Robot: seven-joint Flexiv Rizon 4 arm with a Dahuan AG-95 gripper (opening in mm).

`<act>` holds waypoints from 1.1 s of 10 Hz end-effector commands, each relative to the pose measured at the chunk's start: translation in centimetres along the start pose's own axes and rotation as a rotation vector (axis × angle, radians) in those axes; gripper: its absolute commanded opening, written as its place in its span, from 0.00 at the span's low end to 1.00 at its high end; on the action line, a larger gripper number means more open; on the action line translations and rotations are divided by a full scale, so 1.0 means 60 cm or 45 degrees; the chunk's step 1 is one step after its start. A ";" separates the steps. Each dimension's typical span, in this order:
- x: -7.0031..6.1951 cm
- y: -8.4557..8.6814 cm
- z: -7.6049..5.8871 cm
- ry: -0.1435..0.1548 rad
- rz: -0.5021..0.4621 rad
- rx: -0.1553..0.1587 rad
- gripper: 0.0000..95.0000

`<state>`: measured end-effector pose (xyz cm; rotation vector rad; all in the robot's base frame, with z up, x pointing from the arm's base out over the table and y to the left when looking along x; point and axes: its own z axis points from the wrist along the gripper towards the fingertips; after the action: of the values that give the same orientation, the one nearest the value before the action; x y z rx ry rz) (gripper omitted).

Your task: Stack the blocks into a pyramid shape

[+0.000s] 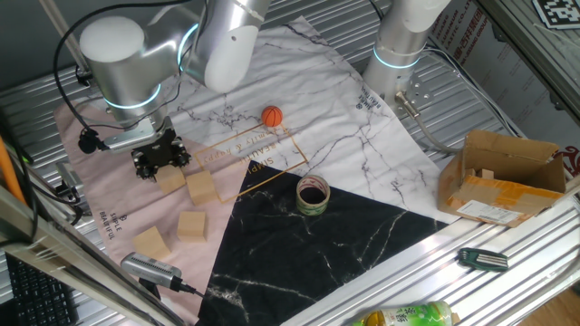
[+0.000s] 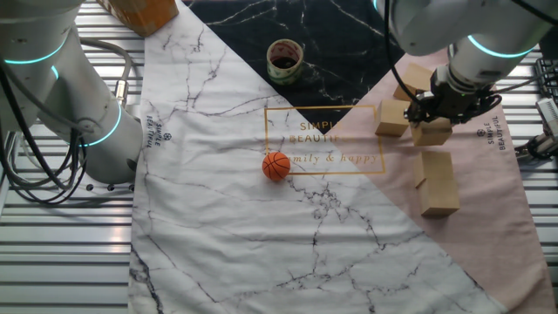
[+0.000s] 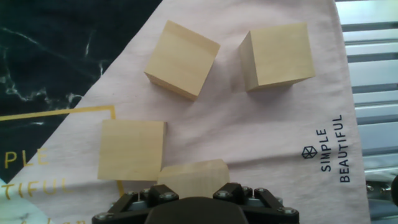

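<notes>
we saw the gripper low over one block on the pink cloth, but could not tell if it pinched it. the cardboard box held folded cardboard.

1. You see your arm enter from the upper left of one fixed view, silver-grey with a glowing teal ring at the wrist, bent down toward the table.
2. Your black gripper points straight down at middle left of that view.
3. In the other fixed view it sits at upper right.
4. In the hand view, both gripper fingers show at bottom centre, spread apart.
</notes>
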<state>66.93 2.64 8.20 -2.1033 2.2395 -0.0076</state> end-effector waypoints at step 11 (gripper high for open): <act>0.007 0.004 0.024 -0.011 -0.012 0.007 0.00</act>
<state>66.67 2.15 6.66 -2.1091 2.2226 -0.0056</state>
